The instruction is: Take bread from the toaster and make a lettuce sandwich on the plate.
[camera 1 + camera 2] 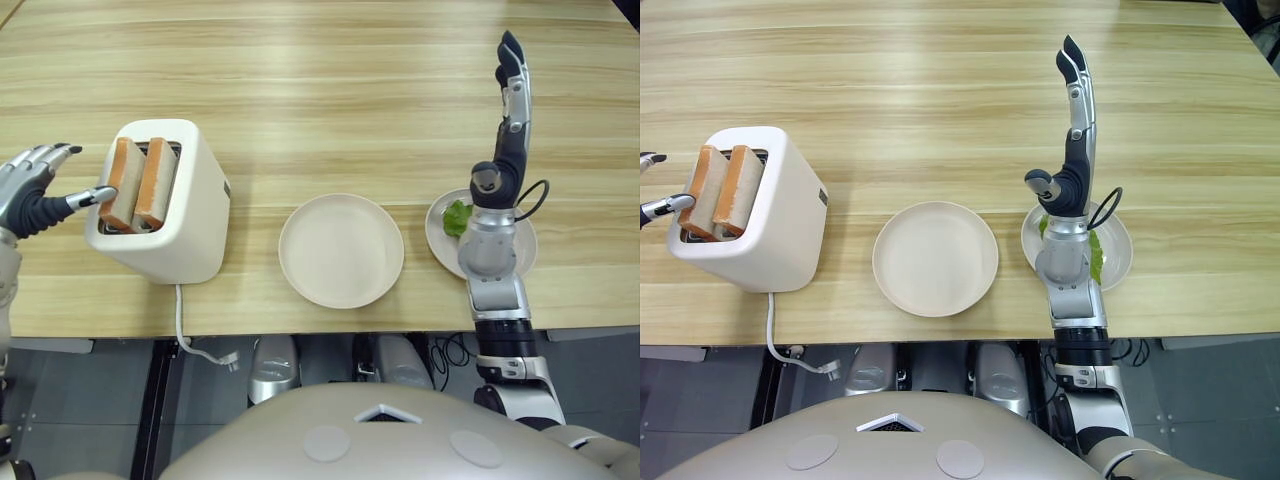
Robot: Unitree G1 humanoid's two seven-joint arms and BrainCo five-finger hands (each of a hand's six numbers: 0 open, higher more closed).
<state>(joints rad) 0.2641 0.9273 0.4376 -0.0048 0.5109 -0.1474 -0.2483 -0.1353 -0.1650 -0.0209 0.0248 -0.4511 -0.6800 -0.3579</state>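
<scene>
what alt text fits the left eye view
The left hand touches a bread slice in the white toaster on a wooden table. A plate sits in the middle; the open right hand is above a smaller plate of lettuce.

No readable text in view.
One small dark mark sits on the side wall of the toaster, too small to tell whether it is print at all.
</scene>
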